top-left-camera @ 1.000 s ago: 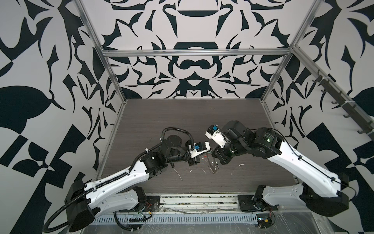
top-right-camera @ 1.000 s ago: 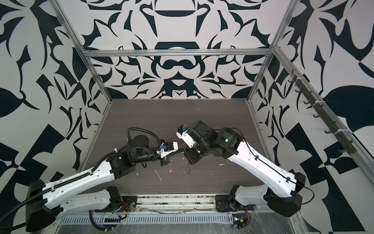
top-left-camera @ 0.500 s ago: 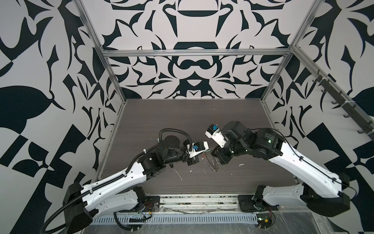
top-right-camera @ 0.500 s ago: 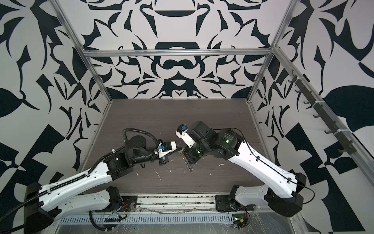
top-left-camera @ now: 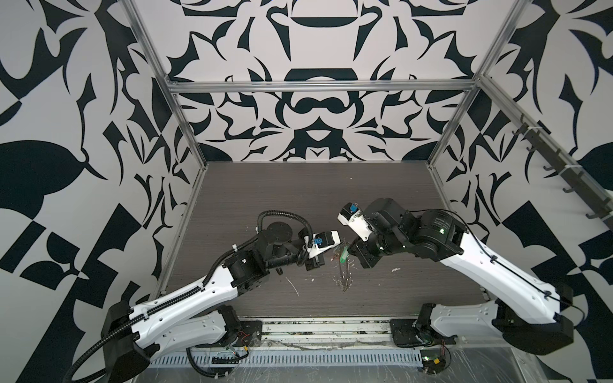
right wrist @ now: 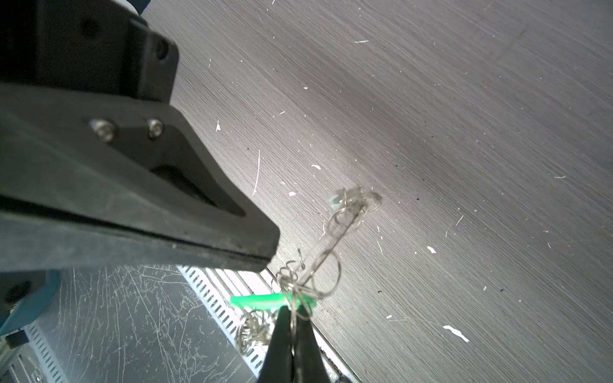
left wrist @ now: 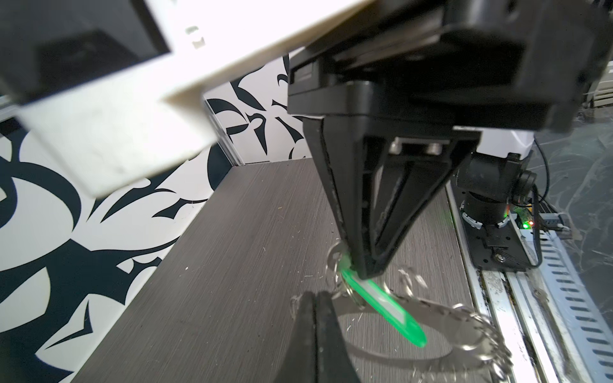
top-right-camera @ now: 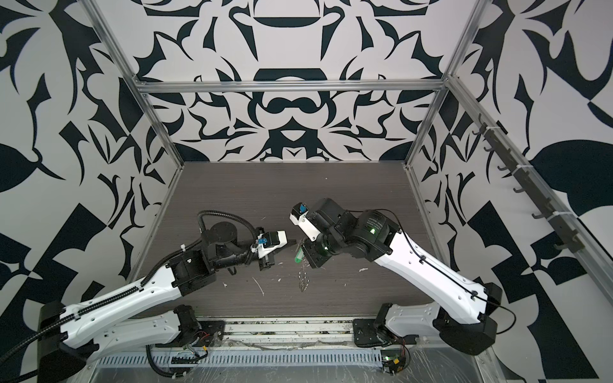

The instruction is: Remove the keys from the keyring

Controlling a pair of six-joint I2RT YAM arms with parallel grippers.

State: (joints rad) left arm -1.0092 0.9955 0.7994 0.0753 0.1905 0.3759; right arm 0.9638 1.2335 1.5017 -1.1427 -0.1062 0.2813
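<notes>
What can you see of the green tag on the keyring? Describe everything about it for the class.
The green tag is a slim, flat strip of bright plastic with rounded ends and a pale label window along its middle. It hangs tilted above the table, crossing the hole of the grey keyring in the left wrist view. The shut jaws of the right gripper pinch its upper end, where a small wire loop meets it.

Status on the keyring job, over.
Left end effector shut beside keyring. Right end effector shut on green tag. Tag still attached. Nothing blocking.
</notes>
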